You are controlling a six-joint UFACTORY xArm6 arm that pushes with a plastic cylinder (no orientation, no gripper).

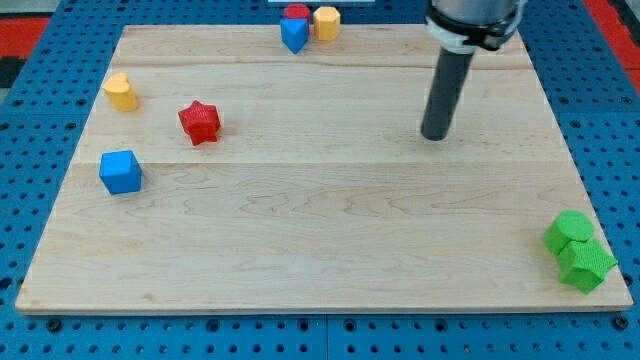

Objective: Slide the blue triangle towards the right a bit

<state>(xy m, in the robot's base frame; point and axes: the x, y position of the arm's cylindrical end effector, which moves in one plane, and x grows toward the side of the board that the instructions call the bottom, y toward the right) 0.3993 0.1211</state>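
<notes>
None of the push appears to be done yet: the blue triangle (pixel 293 36) is sitting at the top edge of the bench (pixel 320 250), top centre of the frame, packed against a red block (pixel 296 13) just above it and a yellow block (pixel 327 22) touching or nearly touching its right side. My tip (pixel 435 135) is resting on bare wood in the upper right of the frame, well apart from the triangle and to its right and below. The tool is a plain rod, nothing to open or close, and it is holding nothing and touching no block. Remaining, as I judge it: bringing the tip round to the triangle's left face, then nudging rightward; the yellow block is standing in that path and may be carried along. Not involved: yellow heart (pixel 121 91), red star (pixel 200 122), blue cube (pixel 121 171) at left; two green blocks (pixel 578 250) at lower right.
</notes>
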